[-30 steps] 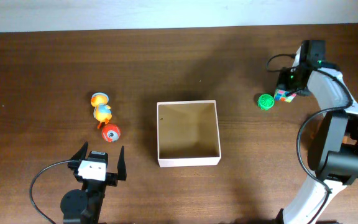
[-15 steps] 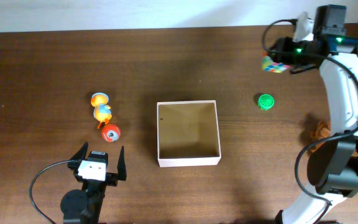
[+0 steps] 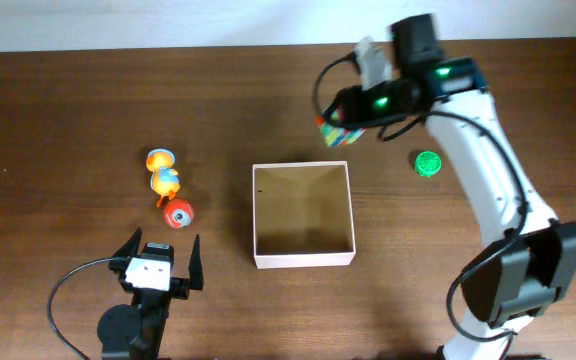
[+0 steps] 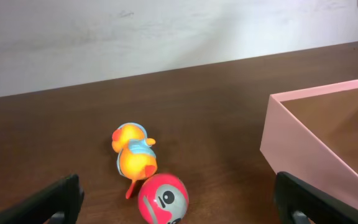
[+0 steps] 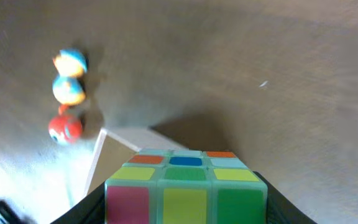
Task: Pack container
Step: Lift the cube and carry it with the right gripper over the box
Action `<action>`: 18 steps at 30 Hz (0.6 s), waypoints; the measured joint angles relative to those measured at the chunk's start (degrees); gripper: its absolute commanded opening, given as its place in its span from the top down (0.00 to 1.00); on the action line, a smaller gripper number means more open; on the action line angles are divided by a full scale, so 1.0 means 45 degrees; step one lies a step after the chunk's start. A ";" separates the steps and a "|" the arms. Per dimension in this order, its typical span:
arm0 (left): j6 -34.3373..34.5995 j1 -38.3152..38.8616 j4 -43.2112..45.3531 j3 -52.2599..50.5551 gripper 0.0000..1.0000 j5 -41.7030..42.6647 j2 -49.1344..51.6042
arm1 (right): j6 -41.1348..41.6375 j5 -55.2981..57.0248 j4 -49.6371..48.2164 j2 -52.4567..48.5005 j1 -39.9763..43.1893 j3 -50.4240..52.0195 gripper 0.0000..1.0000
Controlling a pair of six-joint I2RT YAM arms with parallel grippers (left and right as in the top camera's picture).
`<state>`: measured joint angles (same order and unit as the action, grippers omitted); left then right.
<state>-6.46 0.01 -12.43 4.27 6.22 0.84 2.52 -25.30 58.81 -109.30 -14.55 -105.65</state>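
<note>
The container [image 3: 304,258] sits open-topped near the middle of the dark wooden desk [image 3: 58,110], its white walls framing a bare tan floor with nothing inside. The right gripper [image 3: 340,126] is clamped on a multicoloured puzzle cube [image 3: 334,133]; from overhead, the cube sits just beyond the container's far wall, near its right corner. In the right wrist view the cube [image 5: 185,183] fills the lower frame between the dark fingers, with one container corner [image 5: 120,140] showing beneath it. A small green ball [image 3: 427,164] lies on the desk to the right of the container, well apart from it. To the left of the container lie an orange, yellow and blue duck toy [image 3: 163,175] and, just beside its near end, a red ball [image 3: 178,213]. The left gripper [image 3: 161,256] rests at the near edge of the desk, fingers spread wide and holding nothing, the red ball just ahead of it.
</note>
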 measured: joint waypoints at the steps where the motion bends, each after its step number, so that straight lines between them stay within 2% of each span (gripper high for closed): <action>1: -0.0005 0.0000 0.0005 0.0000 0.01 0.0000 0.0000 | 0.0010 0.0359 0.0180 0.0000 -0.0325 0.0000 0.49; 10: -0.0005 0.0000 0.0005 0.0000 0.01 0.0005 0.0000 | 0.0675 0.4104 0.1428 0.0000 -0.2671 0.0000 0.50; 18: 0.0000 0.0000 0.0005 0.0000 0.01 0.0000 0.0000 | 0.2123 0.5566 0.1200 0.0083 -0.3075 0.1409 0.49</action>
<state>-6.46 0.01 -12.40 4.27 6.22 0.84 12.08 -0.25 64.20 -108.92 -28.38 -99.31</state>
